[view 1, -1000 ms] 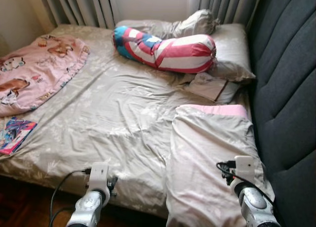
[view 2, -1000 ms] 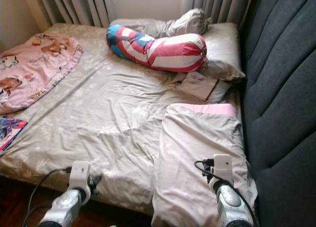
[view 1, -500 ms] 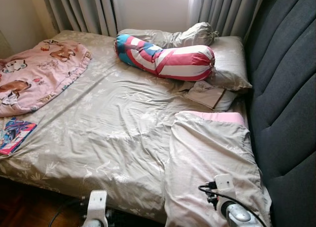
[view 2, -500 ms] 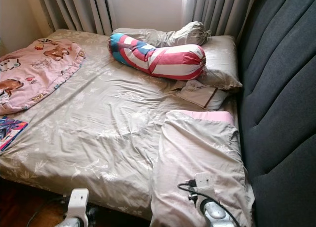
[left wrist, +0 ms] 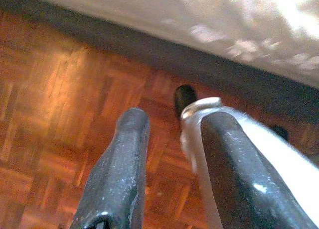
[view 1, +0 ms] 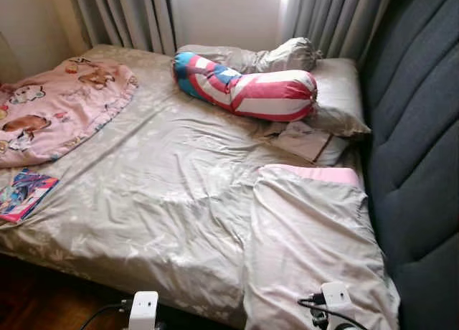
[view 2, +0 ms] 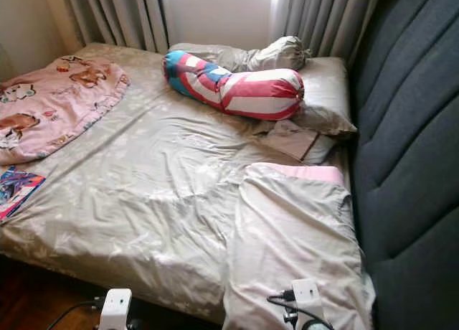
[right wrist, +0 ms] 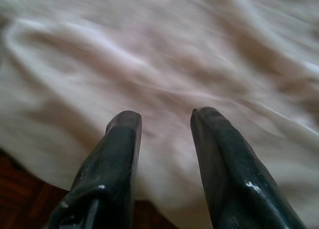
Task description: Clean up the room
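Observation:
A wide bed (view 1: 165, 201) with a crumpled grey-beige sheet lies before me. On its near right corner rests a grey pillow (view 1: 315, 229) with a pink edge. A red, white and blue striped bolster (view 1: 251, 90) lies at the head end against more grey pillows (view 1: 337, 93). A pink cartoon blanket (view 1: 50, 115) is spread at the far left. My left gripper (left wrist: 167, 114) hangs open over the parquet floor (left wrist: 55, 99) beside the bed's edge. My right gripper (right wrist: 164, 114) is open just above the near pillow's fabric (right wrist: 199, 50), holding nothing.
A colourful flat book (view 1: 25, 194) lies at the bed's left edge. The dark padded headboard (view 1: 416, 143) runs along the right. Grey curtains (view 1: 129, 14) hang behind the bed. Dark wood floor (view 1: 43, 301) shows at the near left.
Both arms have dropped toward the bottom edge, so just their wrist mounts show now. The whole picture has shifted slightly, so the camera moved. The bedding lies as before.

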Controlling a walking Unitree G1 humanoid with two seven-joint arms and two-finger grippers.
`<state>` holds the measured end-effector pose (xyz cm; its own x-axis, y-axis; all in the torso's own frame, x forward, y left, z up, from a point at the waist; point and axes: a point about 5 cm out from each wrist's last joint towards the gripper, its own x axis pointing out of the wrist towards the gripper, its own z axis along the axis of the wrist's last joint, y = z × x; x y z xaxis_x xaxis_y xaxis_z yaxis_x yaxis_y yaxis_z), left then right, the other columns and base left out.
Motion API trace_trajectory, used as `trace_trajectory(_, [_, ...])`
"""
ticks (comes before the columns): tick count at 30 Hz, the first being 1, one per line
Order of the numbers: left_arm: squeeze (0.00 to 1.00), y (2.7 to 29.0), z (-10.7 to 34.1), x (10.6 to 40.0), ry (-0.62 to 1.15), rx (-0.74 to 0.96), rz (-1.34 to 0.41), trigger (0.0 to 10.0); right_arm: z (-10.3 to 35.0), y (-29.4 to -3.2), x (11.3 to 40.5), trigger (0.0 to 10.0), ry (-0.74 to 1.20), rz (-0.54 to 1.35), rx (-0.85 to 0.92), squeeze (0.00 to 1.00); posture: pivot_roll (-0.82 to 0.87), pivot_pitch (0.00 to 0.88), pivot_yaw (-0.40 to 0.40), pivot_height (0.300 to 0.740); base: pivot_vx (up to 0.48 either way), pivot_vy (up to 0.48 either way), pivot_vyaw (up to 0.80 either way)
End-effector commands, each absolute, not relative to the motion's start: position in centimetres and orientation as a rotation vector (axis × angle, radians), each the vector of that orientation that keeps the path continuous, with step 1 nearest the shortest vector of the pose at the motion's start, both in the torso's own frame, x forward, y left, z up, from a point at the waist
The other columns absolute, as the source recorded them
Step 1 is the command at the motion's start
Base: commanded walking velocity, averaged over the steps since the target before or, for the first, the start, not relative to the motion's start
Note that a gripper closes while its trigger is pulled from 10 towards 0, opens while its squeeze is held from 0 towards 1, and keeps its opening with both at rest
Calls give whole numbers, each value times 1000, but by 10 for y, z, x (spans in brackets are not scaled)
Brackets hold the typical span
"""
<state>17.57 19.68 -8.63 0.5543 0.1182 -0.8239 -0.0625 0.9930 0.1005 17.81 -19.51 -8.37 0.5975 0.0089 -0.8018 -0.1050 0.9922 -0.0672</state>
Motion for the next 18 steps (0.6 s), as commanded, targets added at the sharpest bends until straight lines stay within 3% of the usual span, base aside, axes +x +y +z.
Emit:
trace_trajectory(1, [0,199,-89,170,1004,72,118,10000,-87,-204,168,10000,960,66,-125,0,-69,27,-54,740,0,307,0])
trace_trajectory(11, [0,194,-91,167,1011,77,111,10000,-88,-217,159,10000,985,15,-100,0,-74,38,-41,740,0,307,0])
trace_trajectory(18, [0,204,-90,166,1016,90,115,10000,-89,-197,167,10000,994,25,-88,0,-72,42,-31,740,0,304,0])
